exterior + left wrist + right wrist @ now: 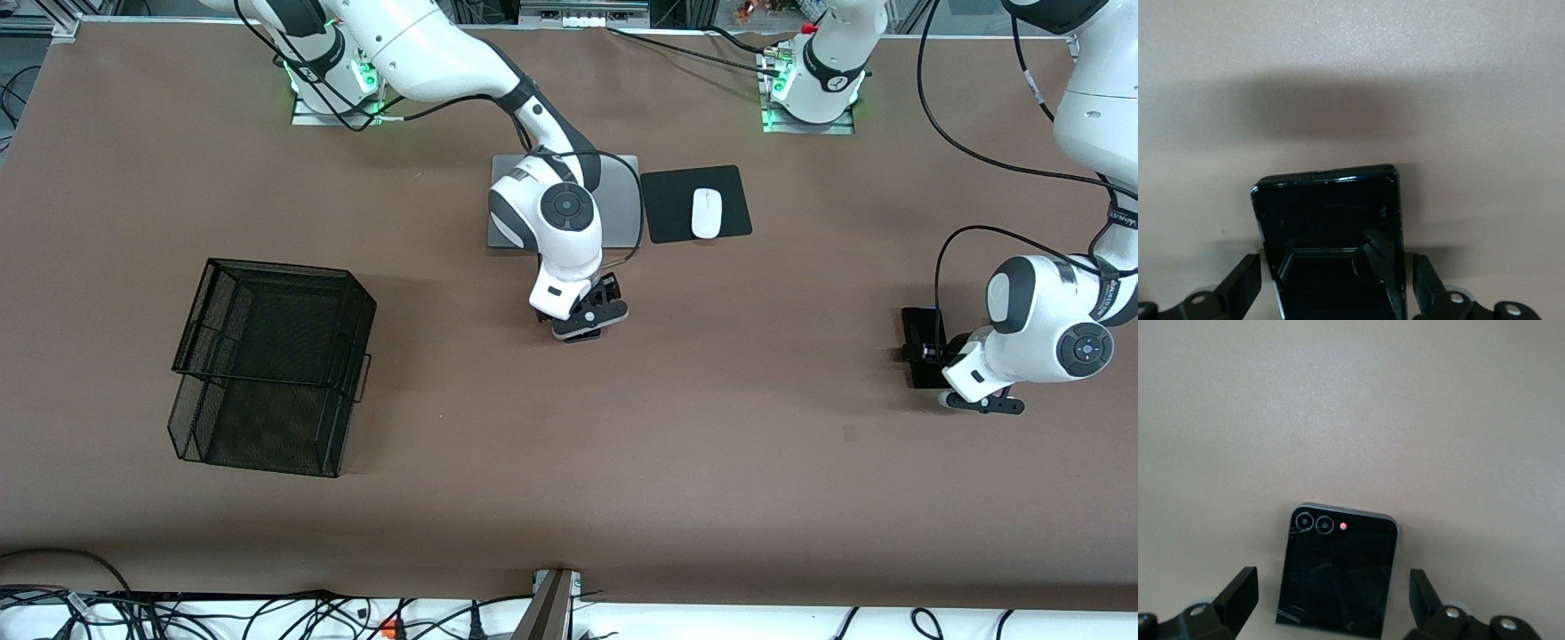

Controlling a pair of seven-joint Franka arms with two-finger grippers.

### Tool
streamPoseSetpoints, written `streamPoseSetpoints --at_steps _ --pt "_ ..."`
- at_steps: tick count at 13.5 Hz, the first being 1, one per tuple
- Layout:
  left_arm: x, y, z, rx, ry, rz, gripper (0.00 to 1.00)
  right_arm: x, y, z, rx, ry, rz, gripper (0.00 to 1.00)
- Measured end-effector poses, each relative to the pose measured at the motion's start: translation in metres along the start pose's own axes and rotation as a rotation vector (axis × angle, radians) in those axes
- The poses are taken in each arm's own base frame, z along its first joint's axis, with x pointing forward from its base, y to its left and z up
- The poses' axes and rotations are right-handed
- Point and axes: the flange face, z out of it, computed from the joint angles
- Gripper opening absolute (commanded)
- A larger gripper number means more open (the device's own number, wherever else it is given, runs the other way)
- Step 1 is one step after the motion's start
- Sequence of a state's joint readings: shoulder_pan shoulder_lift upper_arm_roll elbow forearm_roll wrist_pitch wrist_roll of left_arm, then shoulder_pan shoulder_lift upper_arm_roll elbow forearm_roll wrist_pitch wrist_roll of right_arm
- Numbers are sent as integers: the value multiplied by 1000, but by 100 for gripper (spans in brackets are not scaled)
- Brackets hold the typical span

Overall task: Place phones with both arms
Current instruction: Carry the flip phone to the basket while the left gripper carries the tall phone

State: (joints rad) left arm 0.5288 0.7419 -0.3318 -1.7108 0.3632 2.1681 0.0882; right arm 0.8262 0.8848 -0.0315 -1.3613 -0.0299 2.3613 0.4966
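mouse [706, 212] on mouse pad [695, 204], beside laptop [620, 213]; wire basket [271, 365] toward right arm's end, nearer camera.

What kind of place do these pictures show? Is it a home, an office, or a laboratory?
Most likely a robotics laboratory staged as a desk. Two white arms are bolted to the brown table, loose cables run along its edge, and the props are a laptop, a mouse on its pad, and a mesh tray.
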Motion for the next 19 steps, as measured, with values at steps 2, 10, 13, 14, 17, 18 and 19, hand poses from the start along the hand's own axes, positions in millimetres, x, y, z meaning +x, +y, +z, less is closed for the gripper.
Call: streamPoseSetpoints --at_steps 2,10,13,14,17,18,19 --pt "0 0 -4 -17 5 -15 30 -2 0 13 4 9 -5 100" --pt "9 52 -83 -112 -135 30 34 3 6 22 10 35 3 0" --pt "15 108 -140 -123 -153 17 32 26 32 -19 -16 -1 51 0" --pt "16 129 -146 -139 -169 0 32 34 45 -44 -24 -26 78 0" --pt "15 190 -152 -254 -219 -17 25 50 108 -142 -71 -112 171 0" --pt "15 210 -152 -314 -234 -12 25 52 139 -174 -86 -145 204 0" --pt "15 230 -152 -359 -246 -3 25 52 173 -199 -96 -174 231 0"
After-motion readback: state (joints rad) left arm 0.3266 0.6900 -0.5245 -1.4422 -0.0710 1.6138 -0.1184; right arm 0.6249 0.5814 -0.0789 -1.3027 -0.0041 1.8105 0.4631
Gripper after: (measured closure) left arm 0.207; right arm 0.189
